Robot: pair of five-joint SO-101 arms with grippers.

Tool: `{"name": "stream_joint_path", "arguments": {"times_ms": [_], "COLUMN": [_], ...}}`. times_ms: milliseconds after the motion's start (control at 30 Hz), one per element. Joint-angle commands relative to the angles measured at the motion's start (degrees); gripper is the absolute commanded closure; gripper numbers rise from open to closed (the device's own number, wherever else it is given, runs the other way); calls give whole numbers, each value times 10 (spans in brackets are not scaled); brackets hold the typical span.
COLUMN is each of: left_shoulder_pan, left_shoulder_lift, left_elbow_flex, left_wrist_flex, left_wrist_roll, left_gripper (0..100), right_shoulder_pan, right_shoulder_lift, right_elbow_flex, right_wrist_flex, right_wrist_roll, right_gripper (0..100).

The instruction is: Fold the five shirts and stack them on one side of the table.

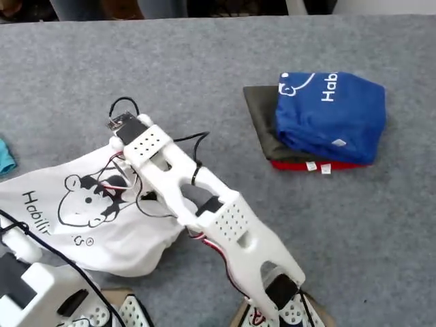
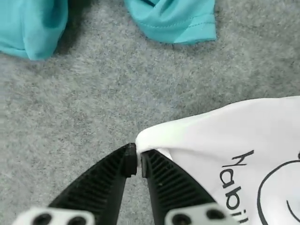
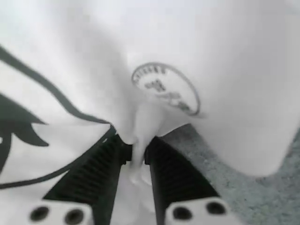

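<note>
Low on the left side of the bench (image 1: 204, 61) lies the white shirt (image 1: 82, 204), bunched up and not yet folded. Our left gripper (image 2: 139, 161) is pinched tight on its edge, on the side by the teal shirt (image 2: 173, 18). Our right gripper (image 3: 136, 152) squeezes a fold near the round print (image 3: 166, 89). We think the next pull must spread it flat. Far to the right sits the stack (image 1: 266, 122), blue shirt (image 1: 334, 116) on top, nearer our right arm.
</note>
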Motion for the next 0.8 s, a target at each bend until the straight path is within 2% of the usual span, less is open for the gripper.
{"name": "stream_joint_path", "arguments": {"times_ms": [0,267,533,600,767], "left_shoulder_pan": [0,-2,-4,-4,0], "left_shoulder_lift": [-5,-5,-5,-5,-5], "left_elbow_flex": [-1,-1,-1,-5,-1], "left_wrist_flex": [4,4,5,24,36], "left_wrist_roll": [4,4,3,-2,-13], "left_gripper": [971,971,971,971,971], "right_shoulder_pan": [15,33,124,134,136], "right_shoulder_lift": [-76,-348,-525,-547,-599], "right_elbow_flex": [82,480,602,628,646], "right_wrist_flex": [14,9,12,12,11], "right_wrist_roll": [27,171,296,316,324], "right_gripper": [986,986,982,926,659]}}
